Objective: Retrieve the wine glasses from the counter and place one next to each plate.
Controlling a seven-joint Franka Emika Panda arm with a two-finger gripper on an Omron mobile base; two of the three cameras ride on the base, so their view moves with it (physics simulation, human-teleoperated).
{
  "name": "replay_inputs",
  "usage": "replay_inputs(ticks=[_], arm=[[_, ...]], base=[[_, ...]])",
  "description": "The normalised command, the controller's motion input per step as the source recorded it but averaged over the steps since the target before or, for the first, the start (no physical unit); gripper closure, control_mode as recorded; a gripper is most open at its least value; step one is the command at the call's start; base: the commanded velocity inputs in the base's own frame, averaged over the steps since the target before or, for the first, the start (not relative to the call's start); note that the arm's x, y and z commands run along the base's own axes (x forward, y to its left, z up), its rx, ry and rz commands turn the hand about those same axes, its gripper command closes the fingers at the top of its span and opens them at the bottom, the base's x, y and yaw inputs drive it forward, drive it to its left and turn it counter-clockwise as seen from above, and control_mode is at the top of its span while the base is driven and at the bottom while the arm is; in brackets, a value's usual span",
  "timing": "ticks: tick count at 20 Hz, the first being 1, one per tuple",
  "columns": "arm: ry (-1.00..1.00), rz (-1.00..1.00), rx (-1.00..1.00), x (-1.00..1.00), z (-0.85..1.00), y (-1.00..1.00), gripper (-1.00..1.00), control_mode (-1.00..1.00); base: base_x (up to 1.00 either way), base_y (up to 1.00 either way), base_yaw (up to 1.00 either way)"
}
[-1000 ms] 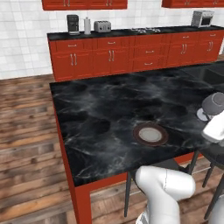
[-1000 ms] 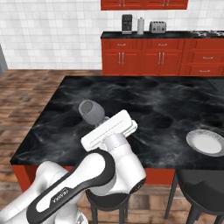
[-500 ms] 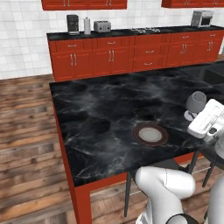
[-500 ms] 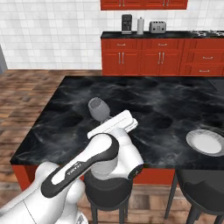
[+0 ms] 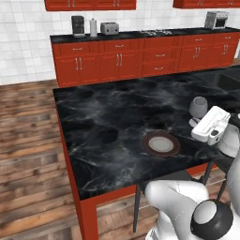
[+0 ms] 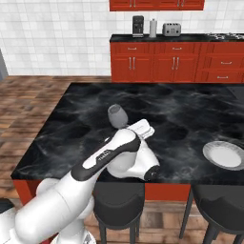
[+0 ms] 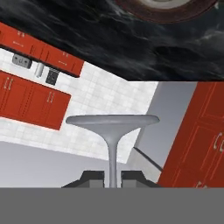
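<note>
- On the far black white-veined marble counter (image 5: 140,35) over red cabinets, at its left end, stand a dark coffee maker (image 5: 78,26), a pale upright roll (image 5: 93,27) and a silver toaster (image 5: 109,28).
- A silver toaster oven (image 5: 216,19) sits at the right end of that counter.
- Nearer, the black-topped island (image 5: 117,126) with red sides carries a round plate with a dark brown rim and pale centre (image 5: 161,144) near its front edge.
- Right of that plate, the two-finger gripper (image 5: 196,123) is closed narrowly on the stem of a small clear stemmed wine glass (image 5: 198,107), which it holds above the island top.
- In the hand view the stem (image 7: 112,164) runs between the dark tips (image 7: 92,176), its round foot (image 7: 112,120) spread beyond them.
- In the right base view a second pale-rimmed plate (image 6: 224,155) lies at the island's right front edge, well apart from the glass.
</note>
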Motion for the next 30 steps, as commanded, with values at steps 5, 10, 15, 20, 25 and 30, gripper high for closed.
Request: replay_inputs(ticks=[5,10,15,20,25,30], arm=[[0.0,0.02,0.0,0.64,-0.31,-0.31,1.0,-1.0],[0.03,0.03,0.0,0.61,-0.33,-0.36,1.0,-1.0],[0.04,0.06,0.0,0.58,-0.42,-0.33,1.0,-1.0],[0.11,0.1,0.0,0.39,-0.38,-0.37,1.0,-1.0],[0.12,0.12,0.03,0.27,-0.35,-0.41,1.0,-1.0],[0.11,0.13,0.05,0.14,-0.34,-0.15,1.0,-1.0]], base=[[0.0,0.0,0.0],[0.0,0.0,0.0],[0.0,0.0,0.0],[0.0,0.0,0.0],[0.0,0.0,0.0],[0.0,0.0,0.0]])
